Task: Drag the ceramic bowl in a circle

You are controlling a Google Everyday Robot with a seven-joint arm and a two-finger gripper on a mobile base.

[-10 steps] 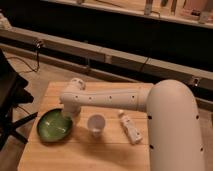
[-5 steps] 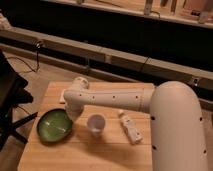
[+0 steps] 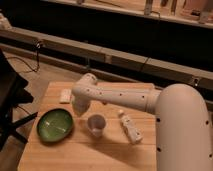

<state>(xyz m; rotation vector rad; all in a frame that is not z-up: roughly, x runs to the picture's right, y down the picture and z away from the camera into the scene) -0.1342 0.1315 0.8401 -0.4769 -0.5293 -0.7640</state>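
The green ceramic bowl (image 3: 55, 125) sits on the wooden table (image 3: 75, 155) at its left side. My white arm reaches in from the right across the table. My gripper (image 3: 79, 108) hangs from the arm's end, pointing down, just beyond the bowl's upper right rim and above the table. It appears close to the bowl but clear of the rim.
A clear plastic cup (image 3: 96, 125) stands just right of the bowl, below the arm. A white bottle (image 3: 130, 127) lies on its side further right. A small white packet (image 3: 65, 95) lies at the table's back left. A dark chair (image 3: 10, 100) stands left of the table.
The arm's end with the gripper has shifted a little to the right. The bowl, cup and bottle have stayed where they were.
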